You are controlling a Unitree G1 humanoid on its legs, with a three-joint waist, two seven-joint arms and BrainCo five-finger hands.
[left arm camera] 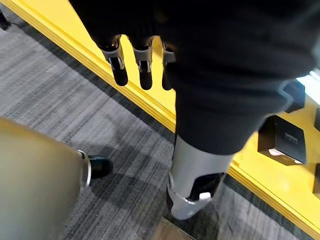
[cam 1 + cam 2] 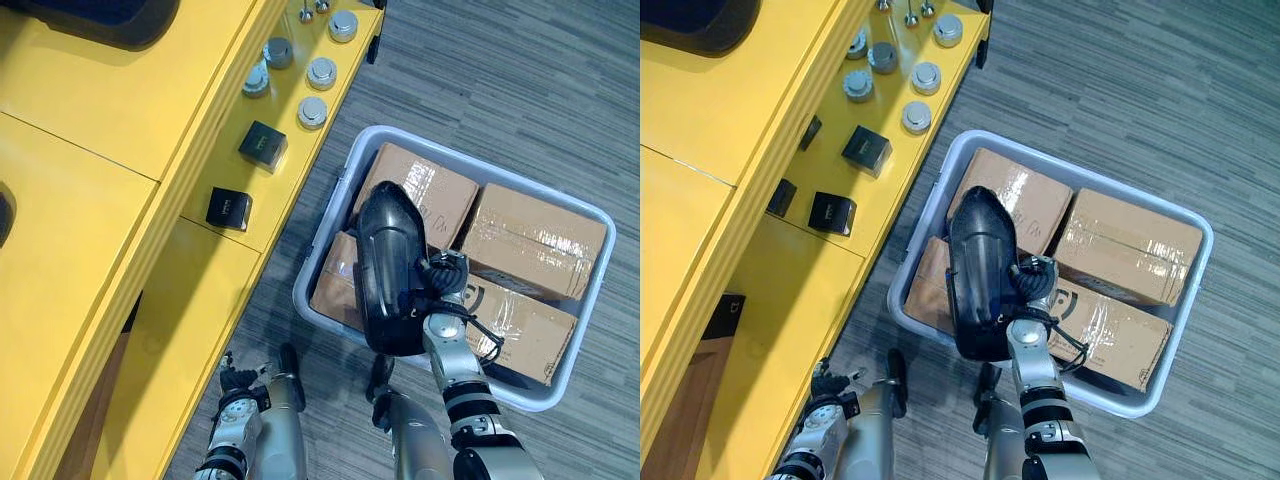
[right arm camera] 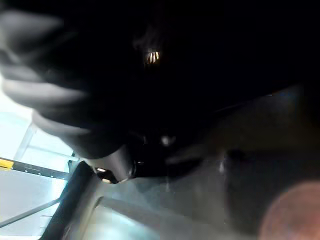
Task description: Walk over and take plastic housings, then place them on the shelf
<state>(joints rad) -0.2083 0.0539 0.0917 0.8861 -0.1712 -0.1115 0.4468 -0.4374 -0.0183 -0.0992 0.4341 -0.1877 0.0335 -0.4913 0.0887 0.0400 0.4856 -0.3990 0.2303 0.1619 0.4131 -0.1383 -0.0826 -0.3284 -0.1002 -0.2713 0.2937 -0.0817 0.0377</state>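
the long black plastic housing is up in the right hand, hanging above the pale bin of taped cardboard boxes, beside the yellow shelf. the fingers look hooked round its right edge, though the shell hides much of the grip. that grip is the worry: the housing is smooth, glossy and tapered, held midway along one side, so its free length could twist or slide out during the swing to the shelf. it could also sweep the small black boxes or the round metal weights already on the slick painted ledge. the left hand hangs low by the shelf edge with fingers straight and empty, over striped grey carpet.
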